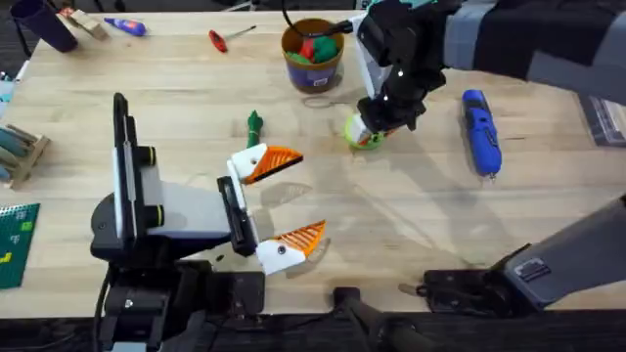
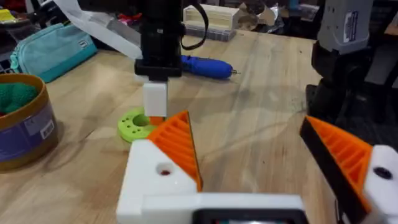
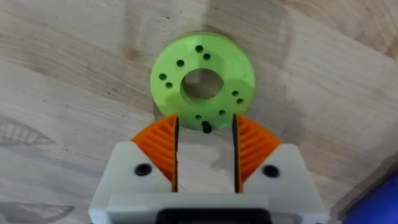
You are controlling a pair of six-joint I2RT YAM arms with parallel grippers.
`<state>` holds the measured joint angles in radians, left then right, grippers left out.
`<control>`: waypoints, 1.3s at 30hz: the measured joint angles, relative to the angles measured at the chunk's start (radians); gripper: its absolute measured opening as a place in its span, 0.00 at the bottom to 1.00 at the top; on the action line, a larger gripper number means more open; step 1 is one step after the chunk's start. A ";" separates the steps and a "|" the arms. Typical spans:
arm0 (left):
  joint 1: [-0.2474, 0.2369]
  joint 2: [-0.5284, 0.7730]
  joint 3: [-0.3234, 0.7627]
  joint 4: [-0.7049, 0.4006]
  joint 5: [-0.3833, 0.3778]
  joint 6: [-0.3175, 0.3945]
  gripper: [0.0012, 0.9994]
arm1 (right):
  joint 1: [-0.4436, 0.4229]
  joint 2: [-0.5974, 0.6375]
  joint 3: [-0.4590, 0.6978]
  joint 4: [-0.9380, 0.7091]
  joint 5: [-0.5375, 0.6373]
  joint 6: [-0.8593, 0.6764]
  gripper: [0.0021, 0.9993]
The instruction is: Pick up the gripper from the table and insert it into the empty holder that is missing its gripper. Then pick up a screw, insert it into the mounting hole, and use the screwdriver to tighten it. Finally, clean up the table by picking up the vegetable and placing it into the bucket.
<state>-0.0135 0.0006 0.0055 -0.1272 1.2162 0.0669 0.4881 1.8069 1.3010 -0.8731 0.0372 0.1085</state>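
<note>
Right gripper (image 3: 205, 149) jaws sit narrowly parted over the green disc (image 3: 202, 81), lining up on a screw (image 3: 206, 127) I reckon; left gripper (image 1: 279, 200) open, idle.

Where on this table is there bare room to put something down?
The widest bare wood lies between the left gripper and the blue screwdriver, toward the near edge. Another free patch runs from the red screwdriver toward the table's left edge. It is crowded around the bucket, the green disc and the right gripper.

Evenly bright from above, soft shadows falling toward 5 o'clock on the table (image 1: 411, 215), blurred dark arm at 1 o'clock.
</note>
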 joint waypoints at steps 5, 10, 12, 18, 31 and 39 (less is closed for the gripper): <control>0.000 0.000 0.000 0.000 0.000 0.000 0.99 | 0.000 0.000 -0.001 0.000 0.000 0.000 0.34; 0.000 0.000 0.000 0.000 0.000 0.000 0.99 | 0.000 0.000 -0.001 0.000 0.000 0.003 0.25; 0.000 0.000 0.000 0.000 0.000 0.000 0.99 | 0.000 0.000 -0.001 0.000 0.000 0.003 0.23; 0.000 0.000 0.000 0.000 0.000 0.000 0.99 | 0.000 0.000 -0.001 -0.002 0.000 0.003 0.17; 0.000 0.000 0.000 0.000 0.000 0.000 0.99 | 0.000 0.000 -0.001 -0.002 0.000 0.003 0.05; 0.000 0.000 0.000 0.000 0.000 0.000 0.99 | 0.000 0.000 -0.001 -0.002 0.000 0.007 0.00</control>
<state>-0.0135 0.0006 0.0055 -0.1272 1.2160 0.0669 0.4881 1.8069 1.3003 -0.8753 0.0372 0.1154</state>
